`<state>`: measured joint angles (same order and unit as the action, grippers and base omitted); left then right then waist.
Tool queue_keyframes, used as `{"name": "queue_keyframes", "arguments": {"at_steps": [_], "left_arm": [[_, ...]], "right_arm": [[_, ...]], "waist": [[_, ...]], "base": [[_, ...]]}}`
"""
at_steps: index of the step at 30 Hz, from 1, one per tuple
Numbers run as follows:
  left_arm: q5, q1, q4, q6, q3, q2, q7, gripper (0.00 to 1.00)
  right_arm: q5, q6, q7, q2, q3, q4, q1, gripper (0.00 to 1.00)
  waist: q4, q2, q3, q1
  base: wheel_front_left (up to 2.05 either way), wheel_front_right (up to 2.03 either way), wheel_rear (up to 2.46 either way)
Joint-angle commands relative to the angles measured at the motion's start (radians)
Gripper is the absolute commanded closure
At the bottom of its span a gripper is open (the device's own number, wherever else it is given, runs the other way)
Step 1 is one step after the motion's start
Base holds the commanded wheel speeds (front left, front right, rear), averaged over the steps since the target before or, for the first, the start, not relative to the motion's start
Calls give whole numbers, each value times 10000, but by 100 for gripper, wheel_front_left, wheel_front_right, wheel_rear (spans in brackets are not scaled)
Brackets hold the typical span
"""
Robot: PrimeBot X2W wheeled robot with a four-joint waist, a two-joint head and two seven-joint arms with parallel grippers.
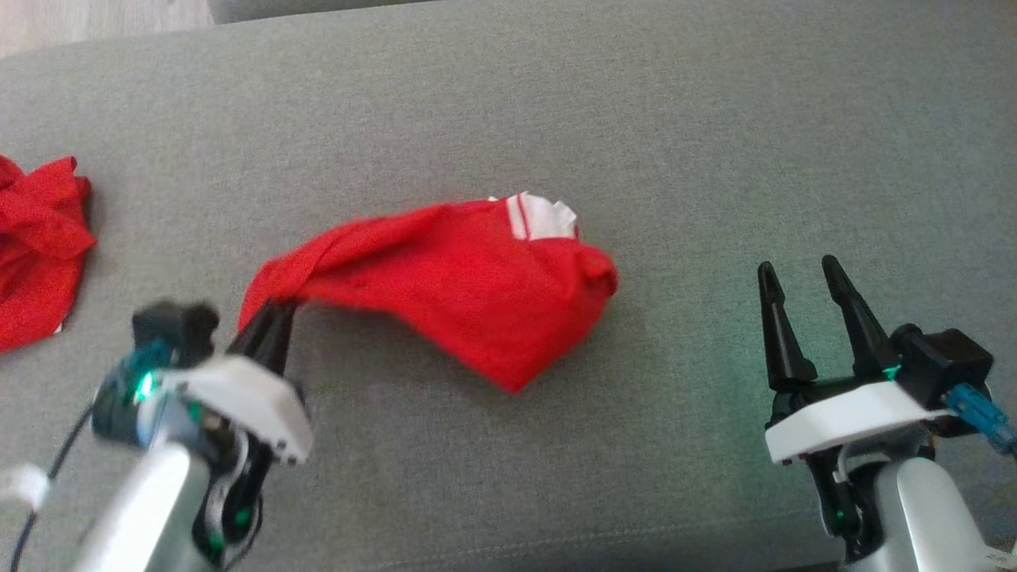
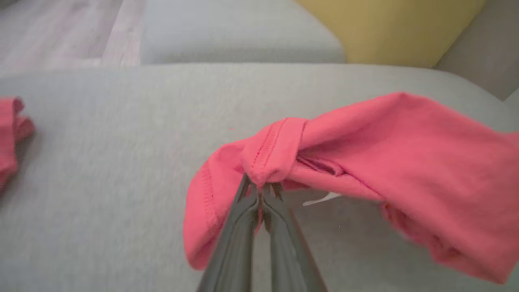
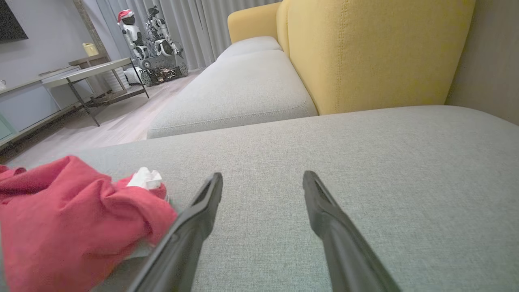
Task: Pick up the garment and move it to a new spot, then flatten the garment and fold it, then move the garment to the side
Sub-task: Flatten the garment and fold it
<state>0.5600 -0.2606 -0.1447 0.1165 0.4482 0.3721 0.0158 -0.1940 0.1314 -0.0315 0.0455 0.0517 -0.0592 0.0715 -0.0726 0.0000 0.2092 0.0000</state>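
On the grey sofa cushion [image 1: 715,119], right in front of you, the red garment [image 1: 469,286] lies stretched across the seat. Its long axis runs left to right in the head view, from a drawn-out hemmed corner on your left to a bunched end with a white label [image 1: 544,214] on your right. Your left gripper [image 1: 276,308] has that corner: fingers pinched tight together, with the stitched hem folded over the tips, as the left wrist view shows plainly. The cloth near the pinch looks lifted off the cushion, while the bunched end appears to rest on it. Your right gripper [image 1: 798,266] sits well apart from the bunched end, further right, with its jaws spread wide and nothing between them but bare cushion. So the left arm is your carrier here, and any pull goes along that long axis. Watch the other red heap [image 1: 40,246] at the far left. It lies close to your left arm's side, so pick a new spot clear of it.
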Motion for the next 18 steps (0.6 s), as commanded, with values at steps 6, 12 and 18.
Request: {"name": "queue_keyframes", "arguments": {"at_steps": [6, 12, 18], "left_arm": [[450, 1008, -331, 533, -764, 133, -358, 100], [643, 1202, -606, 307, -596, -295, -802, 0], [493, 1210, -341, 298, -506, -582, -1521, 0]], "right_arm": [[-84, -7, 67, 47, 105, 275, 223, 0], [-44, -7, 74, 47, 2, 287, 243, 0], [87, -7, 130, 47, -16, 378, 244, 0]], "waist": [[-4, 0, 85, 0], [63, 0, 32, 0], [151, 0, -224, 0]], "base": [[0, 0, 0], [0, 0, 0], [0, 0, 0]]}}
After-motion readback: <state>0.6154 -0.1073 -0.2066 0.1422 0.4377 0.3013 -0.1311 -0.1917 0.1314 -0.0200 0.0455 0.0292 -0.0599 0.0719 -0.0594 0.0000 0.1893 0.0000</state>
